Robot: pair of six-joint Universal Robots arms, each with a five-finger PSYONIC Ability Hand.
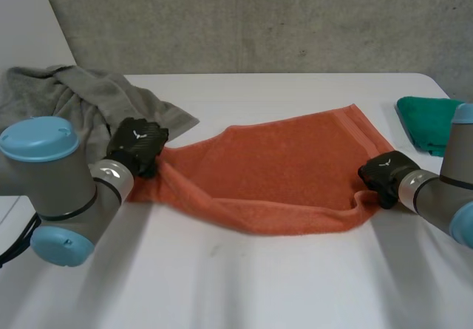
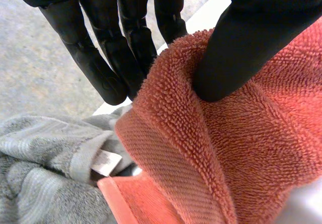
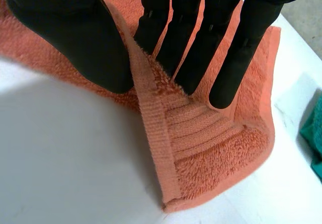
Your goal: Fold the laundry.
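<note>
We have the right hand [image 1: 384, 172] pinching the orange towel [image 1: 288, 166] at its near corner, thumb against fingers; the left hand [image 1: 137, 146] clamps what looks like the opposite corner. Probably tensioning it flat on the table [image 1: 222, 285] for folding. The grey towel [image 1: 81, 100] and green cloth [image 1: 429, 118] wait behind.

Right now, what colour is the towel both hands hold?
Salmon-orange terry towel; head view shows it best.

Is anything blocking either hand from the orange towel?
Nothing visible: left hand and right hand each pinch an end of the orange towel. The grey towel lies beside the left end; the teal cloth sits apart.
</note>
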